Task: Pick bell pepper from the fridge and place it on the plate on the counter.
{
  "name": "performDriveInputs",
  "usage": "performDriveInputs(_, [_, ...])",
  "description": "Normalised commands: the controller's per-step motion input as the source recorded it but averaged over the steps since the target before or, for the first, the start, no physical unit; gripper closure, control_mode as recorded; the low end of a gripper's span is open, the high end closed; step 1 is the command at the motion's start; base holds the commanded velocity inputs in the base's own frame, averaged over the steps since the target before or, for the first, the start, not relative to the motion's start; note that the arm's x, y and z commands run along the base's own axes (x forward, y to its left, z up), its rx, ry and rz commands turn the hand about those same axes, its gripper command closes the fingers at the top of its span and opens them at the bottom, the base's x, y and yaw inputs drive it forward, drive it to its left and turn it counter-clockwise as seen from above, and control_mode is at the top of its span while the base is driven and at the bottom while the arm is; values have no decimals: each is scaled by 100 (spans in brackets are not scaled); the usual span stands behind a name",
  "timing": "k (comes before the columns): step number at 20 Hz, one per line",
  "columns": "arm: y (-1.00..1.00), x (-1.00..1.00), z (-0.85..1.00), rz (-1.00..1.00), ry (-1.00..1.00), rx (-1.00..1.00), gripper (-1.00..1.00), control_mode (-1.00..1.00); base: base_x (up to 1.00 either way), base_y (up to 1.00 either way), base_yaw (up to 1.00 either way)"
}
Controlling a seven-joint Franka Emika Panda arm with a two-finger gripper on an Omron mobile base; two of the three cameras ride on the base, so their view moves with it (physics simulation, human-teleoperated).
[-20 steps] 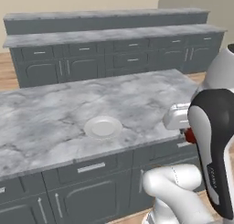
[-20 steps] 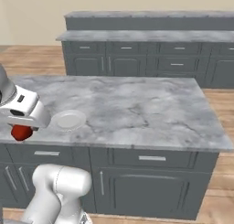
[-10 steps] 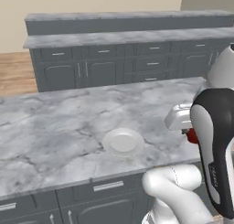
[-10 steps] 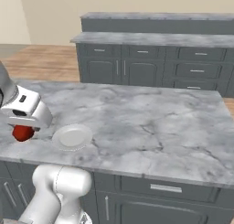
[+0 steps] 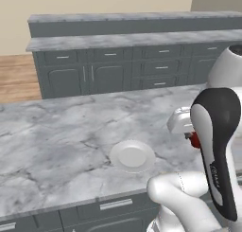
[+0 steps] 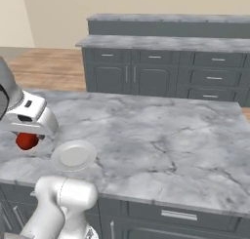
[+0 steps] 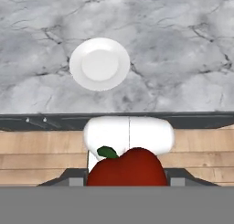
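Observation:
My gripper (image 6: pixel 28 138) is shut on the bell pepper (image 6: pixel 26 141), a small glossy red one with a dark green stem. It hangs high over my own base, short of the grey marbled counter (image 6: pixel 161 135). From the left base camera the bell pepper (image 5: pixel 194 140) peeks out beside my forearm, right of the plate (image 5: pixel 132 156). The white plate (image 6: pixel 73 155) lies bare on the counter, well ahead of the gripper. Looking along the hand, the bell pepper (image 7: pixel 127 167) sits between the fingers of the gripper (image 7: pixel 127 178), with the plate (image 7: pixel 99 64) ahead on the counter (image 7: pixel 183 45). The fridge is out of view.
Tiered dark grey cabinets (image 5: pixel 123 70) with marbled tops run along the far wall, across a strip of wooden floor (image 5: pixel 16 79). Drawers with silver bar handles (image 6: pixel 178 214) sit under the counter's front. My own white arm (image 5: pixel 217 150) stands right of the plate.
The whole scene has shifted because the base has driven: counter and plate now sit nearer and more central. The gripper stays shut on the bell pepper, in the same spot relative to the base.

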Motion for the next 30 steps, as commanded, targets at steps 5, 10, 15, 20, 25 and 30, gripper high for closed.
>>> performDriveInputs(5, [23, 64, -57, 1, 16, 1, 100, -100, 0, 0, 0])
performDriveInputs(10, [18, 66, -67, 3, 9, 0, 100, -100, 0, 0, 0])
performDriveInputs(15, [11, 54, -75, 5, 1, 0, 100, -100, 0, 0, 0])
performDriveInputs(20, [10, 44, -69, 4, -2, 0, 100, -100, 0, 0, 0])
performDriveInputs(25, [4, 67, -51, 4, -2, 0, 100, -100, 0, 0, 0])
performDriveInputs(30, [0, 61, -37, 4, -1, 0, 100, -100, 0, 0, 0])
